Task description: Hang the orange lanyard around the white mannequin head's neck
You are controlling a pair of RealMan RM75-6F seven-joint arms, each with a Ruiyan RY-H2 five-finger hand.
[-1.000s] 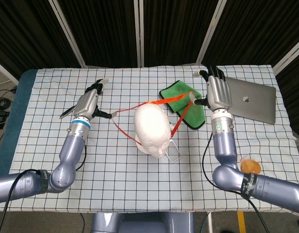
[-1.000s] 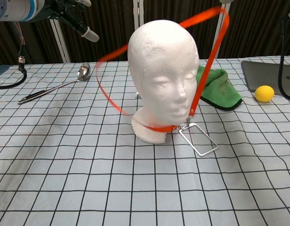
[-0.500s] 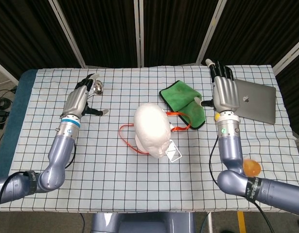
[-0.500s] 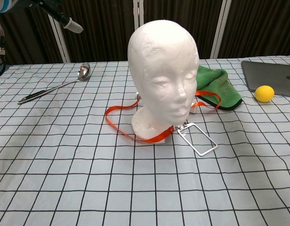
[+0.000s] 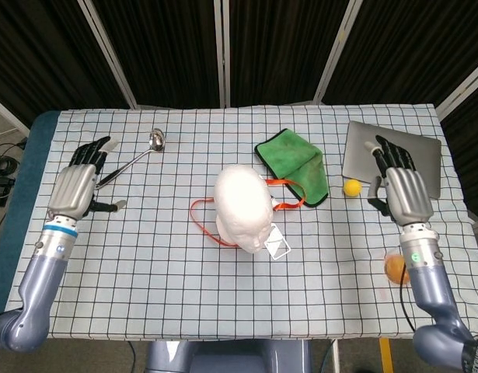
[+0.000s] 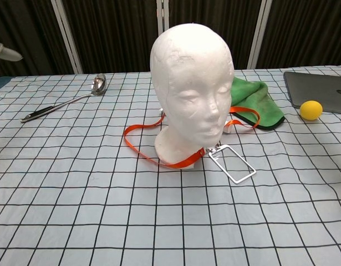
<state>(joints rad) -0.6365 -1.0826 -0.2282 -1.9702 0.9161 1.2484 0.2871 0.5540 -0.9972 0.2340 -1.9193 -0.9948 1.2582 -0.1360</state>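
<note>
Fingers (image 5: pixel 89 152) of both hands spread apart, holding nothing.

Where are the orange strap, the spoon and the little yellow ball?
lanyard (image 6: pixel 138 148), chest view, on the strap's left loop.
ladle (image 6: pixel 98 84), chest view, on its bowl.
ball (image 6: pixel 311 110), chest view, on its middle.

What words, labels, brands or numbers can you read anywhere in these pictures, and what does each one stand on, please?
No readable text anywhere.
Laptop: a pale logo mark on its lid, partly behind the right hand; no letters legible.
Badge holder on the orange lanyard: clear, no print visible.
White mannequin head, green cloth, ladle: unmarked.
</note>
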